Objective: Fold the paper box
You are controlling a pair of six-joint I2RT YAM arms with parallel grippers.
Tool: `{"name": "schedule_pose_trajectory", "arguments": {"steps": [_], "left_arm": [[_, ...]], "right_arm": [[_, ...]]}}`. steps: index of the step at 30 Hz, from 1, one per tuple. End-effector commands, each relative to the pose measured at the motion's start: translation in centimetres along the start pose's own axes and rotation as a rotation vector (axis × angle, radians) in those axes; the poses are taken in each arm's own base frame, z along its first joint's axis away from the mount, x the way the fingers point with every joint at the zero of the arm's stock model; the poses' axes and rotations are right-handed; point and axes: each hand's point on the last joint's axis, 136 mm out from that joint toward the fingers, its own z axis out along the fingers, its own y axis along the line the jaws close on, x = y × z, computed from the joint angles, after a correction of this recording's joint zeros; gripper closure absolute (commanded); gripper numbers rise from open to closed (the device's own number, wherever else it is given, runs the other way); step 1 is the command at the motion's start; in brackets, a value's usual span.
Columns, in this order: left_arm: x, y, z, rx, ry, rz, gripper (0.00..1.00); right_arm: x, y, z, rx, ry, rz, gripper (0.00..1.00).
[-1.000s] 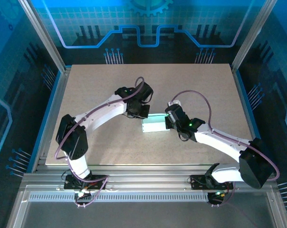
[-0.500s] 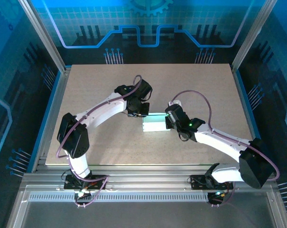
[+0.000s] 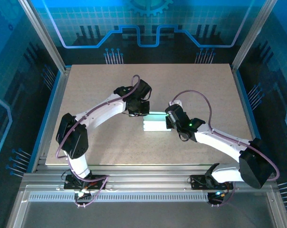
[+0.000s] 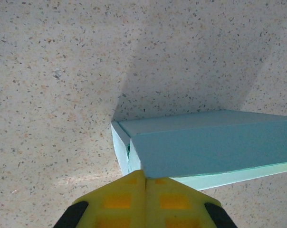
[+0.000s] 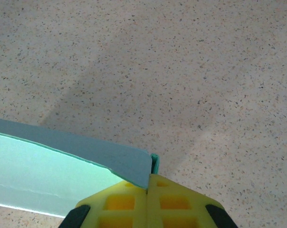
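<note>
1. Nearest the bases, the right gripper (image 5: 147, 190) sits at the right end of the paper box (image 3: 157, 124). Its jaws are closed together, tips meeting the corner of a raised panel. I cannot tell whether any card is pinched.
2. The box lies mid-table between both grippers. It is pale mint, thin card, already a low rectangular shape, with layered walls showing at its left end.
3. Just beyond, the left gripper (image 4: 145, 178) is likewise closed, its tips against the top panel's left corner.
4. This looks like the closing step, with the top panel being pressed home. Next, both tips should probably bear down evenly so the card does not buckle.
5. Farther back is the speckled table (image 3: 196, 80).
</note>
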Motion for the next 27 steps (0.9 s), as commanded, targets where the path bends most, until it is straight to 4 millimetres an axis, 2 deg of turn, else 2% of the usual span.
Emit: {"name": "schedule_pose_trajectory", "arguments": {"steps": [1, 12, 18, 27], "left_arm": [[3.3, -0.1, 3.4, 0.017, 0.126, -0.031, 1.00], [5.3, -0.1, 3.8, 0.039, 0.122, -0.022, 1.00], [4.3, -1.3, 2.4, 0.117, 0.153, -0.016, 1.00], [3.4, -1.0, 1.4, 0.184, 0.225, -0.043, 1.00]], "right_arm": [[4.2, 1.2, 0.3, -0.063, 0.141, -0.053, 1.00], [4.1, 1.1, -0.1, -0.069, 0.129, -0.054, 1.00], [4.1, 1.2, -0.2, -0.071, 0.126, -0.049, 1.00], [3.9, 1.1, -0.1, -0.062, 0.121, -0.042, 1.00]]}}
